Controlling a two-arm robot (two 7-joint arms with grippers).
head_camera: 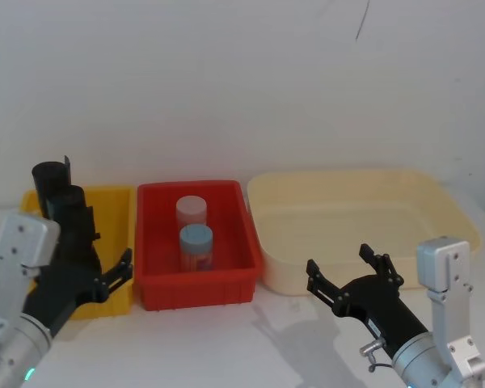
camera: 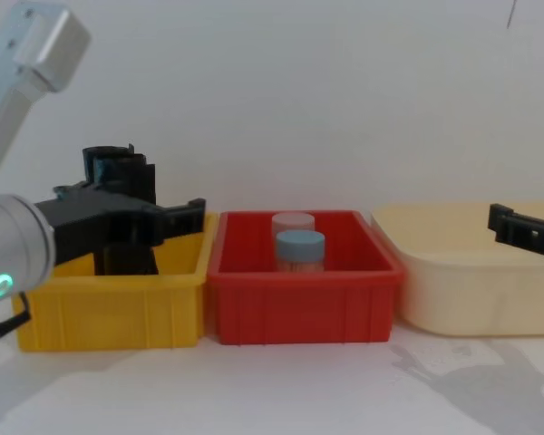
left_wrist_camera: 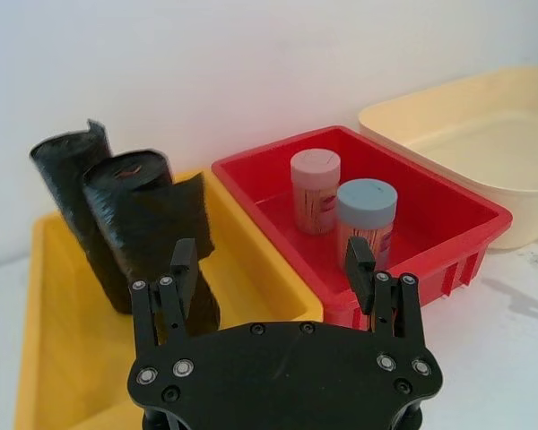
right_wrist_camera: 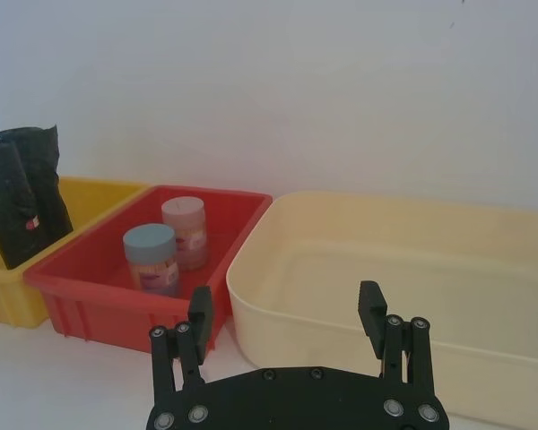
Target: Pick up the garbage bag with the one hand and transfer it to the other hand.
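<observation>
A: Bag (left_wrist_camera: 139, 219) upright in yellow bin (left_wrist_camera: 45, 296), just beside the thinner roll (left_wrist_camera: 67, 179). Not grasped yet.
B: Left pincer (left_wrist_camera: 271, 260)?
A: Open, just short of it. Next: close on the thick roll only, lift clear of the bin wall. Right pincer (head_camera: 339, 260) open, low by the cream tub (head_camera: 279, 267); red bin (head_camera: 198, 284) with jars (head_camera: 196, 242) sits between.

On the table (head_camera: 226, 339) stand the left bin (head_camera: 113, 218), the middle bin (head_camera: 198, 287) and the tub (head_camera: 347, 234), side by side. The garbage bag (left_wrist_camera: 148, 215) stands in the left bin, a thinner roll (left_wrist_camera: 67, 188) just behind it. In the middle bin the front jar (head_camera: 196, 246) stands before the rear jar (head_camera: 191, 210). The left hand (left_wrist_camera: 271, 249) hangs at the left bin's near side, the right hand (head_camera: 338, 257) at the tub's.
</observation>
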